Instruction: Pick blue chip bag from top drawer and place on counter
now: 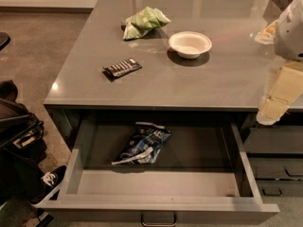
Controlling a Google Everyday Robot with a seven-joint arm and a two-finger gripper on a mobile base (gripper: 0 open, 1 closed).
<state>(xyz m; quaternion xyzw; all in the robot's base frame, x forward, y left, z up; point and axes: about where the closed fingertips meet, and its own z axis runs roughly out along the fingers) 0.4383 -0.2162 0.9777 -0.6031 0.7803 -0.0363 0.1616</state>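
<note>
"Blue chip bag [143, 144], the small crumpled dark-blue foil one with white markings: where does it lie in the camera view?"

"On the floor of the wide, shallow dark-grey top drawer [161, 207], which stands open under the large glossy dark-grey bench [213, 84]. The bag is a little left of the middle, apart from the drawer walls."

"And the robot's cream-coloured gripper [268, 115]?"

"It hangs at the right, by the front edge of the bench, above the right side of the drawer. The jaws are apart."

"So which way must it go?"

"To the left and down, I think. The long axis of the bag runs slanted, from near-left to far-right, so in my judgement the jaws should close across it."
</note>
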